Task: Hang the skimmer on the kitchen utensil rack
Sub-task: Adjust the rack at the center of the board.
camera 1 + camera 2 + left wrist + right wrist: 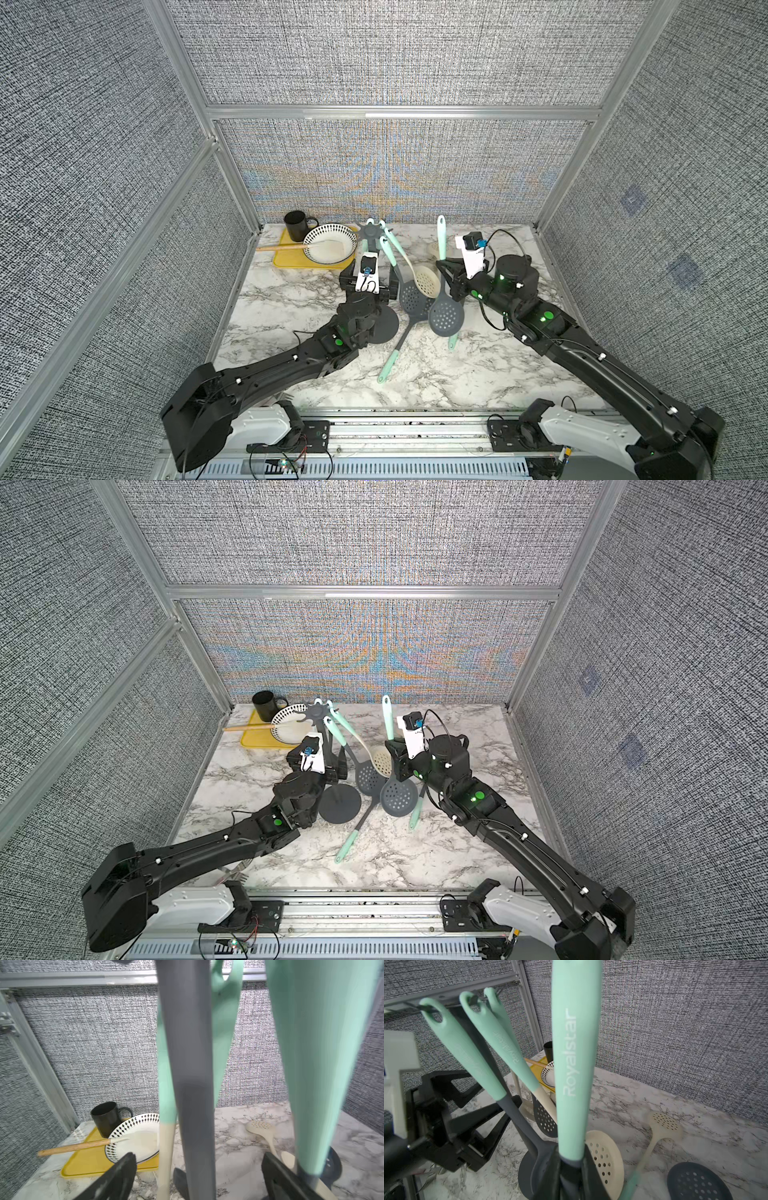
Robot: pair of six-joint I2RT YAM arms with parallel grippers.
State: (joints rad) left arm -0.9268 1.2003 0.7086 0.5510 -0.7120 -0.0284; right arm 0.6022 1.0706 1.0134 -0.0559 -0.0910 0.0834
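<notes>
The kitchen utensil rack (pixel 380 328) stands left of centre, its crown (pixel 370 230) carrying mint-handled utensils, among them a grey skimmer (pixel 413 299) and a cream one (pixel 428 280). My left gripper (pixel 197 1169) is open, one finger (pixel 122 1174) on each side of the rack's pole (pixel 191 1084) and apart from it. To the right of the rack, my right gripper (pixel 445 270) is shut on a skimmer where its mint handle (pixel 574 1053) meets the grey stem. It holds that skimmer upright, handle up, with the perforated grey head (pixel 445 318) hanging low.
A yellow tray (pixel 291 259) at the back left holds a black mug (pixel 296 226) and a patterned bowl (pixel 330 243) with a wooden-handled spatula. A cream skimmer (pixel 662 1124) lies behind the right gripper. Another skimmer's mint handle (pixel 387 368) lies in front of the rack.
</notes>
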